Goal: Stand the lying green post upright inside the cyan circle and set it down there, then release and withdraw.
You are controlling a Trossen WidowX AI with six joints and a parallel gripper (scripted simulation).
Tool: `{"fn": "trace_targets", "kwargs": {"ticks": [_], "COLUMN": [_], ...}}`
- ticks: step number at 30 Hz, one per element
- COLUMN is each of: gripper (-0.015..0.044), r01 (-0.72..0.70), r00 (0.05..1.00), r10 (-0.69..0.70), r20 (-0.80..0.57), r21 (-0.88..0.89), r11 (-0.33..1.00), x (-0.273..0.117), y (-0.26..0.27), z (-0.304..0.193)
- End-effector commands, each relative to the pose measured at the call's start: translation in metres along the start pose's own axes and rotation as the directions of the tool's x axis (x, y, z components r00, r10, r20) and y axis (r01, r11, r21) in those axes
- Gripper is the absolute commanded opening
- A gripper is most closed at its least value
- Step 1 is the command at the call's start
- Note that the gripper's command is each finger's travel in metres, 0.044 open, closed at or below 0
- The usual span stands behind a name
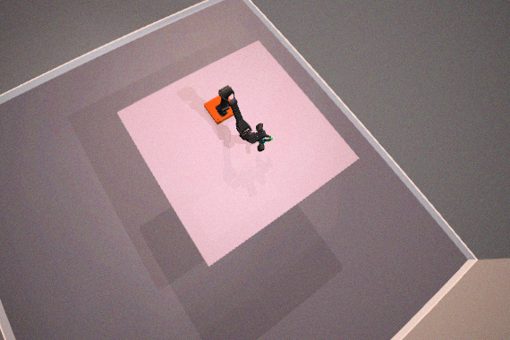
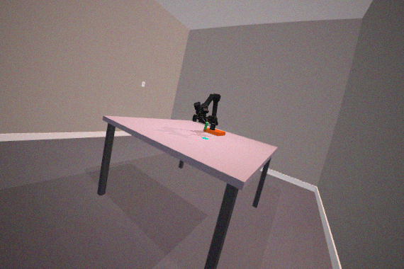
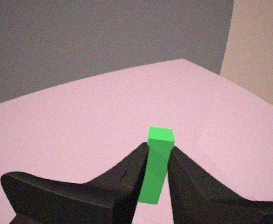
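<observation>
One arm, one gripper (image 1: 268, 139) (image 2: 205, 124) (image 3: 157, 149), and the jaws are closed on one green post (image 1: 271, 138) (image 2: 206, 126) (image 3: 158, 162)! Two black fingers pinch it, one on each side, in the wrist view. And look at the post: near upright in the exterior view, held up in the air over the one pink table (image 1: 242, 203) (image 2: 212, 153) (image 3: 87, 135).

Below it, one cyan circle (image 2: 205, 138) lies flat on the tabletop, the post clear above it and not standing on it. From the top, just a sliver of cyan peeks out by the gripper, right next to the green; whether the post is centred over it, I cannot tell.

Back at the base, one orange plate (image 1: 218, 121) (image 2: 221, 133) sits on the tabletop under the black arm (image 1: 241, 119) (image 2: 215, 105). Four dark legs (image 2: 105, 161) show beneath the table, and one small white wall plate (image 2: 143, 83) is on the tan wall (image 2: 88, 54)!
</observation>
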State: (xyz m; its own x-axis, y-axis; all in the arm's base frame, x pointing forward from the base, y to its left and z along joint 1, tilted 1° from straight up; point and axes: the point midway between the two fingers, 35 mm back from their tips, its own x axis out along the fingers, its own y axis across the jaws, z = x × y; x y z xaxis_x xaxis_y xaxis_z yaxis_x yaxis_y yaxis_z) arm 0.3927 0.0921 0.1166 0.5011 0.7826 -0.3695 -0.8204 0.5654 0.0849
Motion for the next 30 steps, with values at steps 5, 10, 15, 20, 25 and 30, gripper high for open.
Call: {"fn": "trace_targets", "kwargs": {"ticks": [5, 10, 15, 20, 25, 30], "gripper": [0.0023, 0.0023, 0.0023, 0.0023, 0.0023, 0.0023], "r01": [-0.013, -0.021, -0.028, -0.036, -0.044, -0.052], "r00": [0.999, 0.998, 0.995, 0.993, 0.990, 0.986], "r10": [0.013, 0.022, 0.031, 0.040, 0.050, 0.061], "r20": [0.041, 0.066, 0.090, 0.113, 0.135, 0.156], "r21": [-0.006, -0.014, -0.024, -0.034, -0.045, -0.057], "r11": [1.000, 1.000, 0.999, 0.999, 0.998, 0.997], "x": [-0.006, -0.009, -0.013, -0.017, -0.021, -0.025], "y": [0.004, 0.006, 0.009, 0.011, 0.014, 0.018], "z": [-0.001, -0.002, -0.002, -0.002, -0.003, -0.003]}}
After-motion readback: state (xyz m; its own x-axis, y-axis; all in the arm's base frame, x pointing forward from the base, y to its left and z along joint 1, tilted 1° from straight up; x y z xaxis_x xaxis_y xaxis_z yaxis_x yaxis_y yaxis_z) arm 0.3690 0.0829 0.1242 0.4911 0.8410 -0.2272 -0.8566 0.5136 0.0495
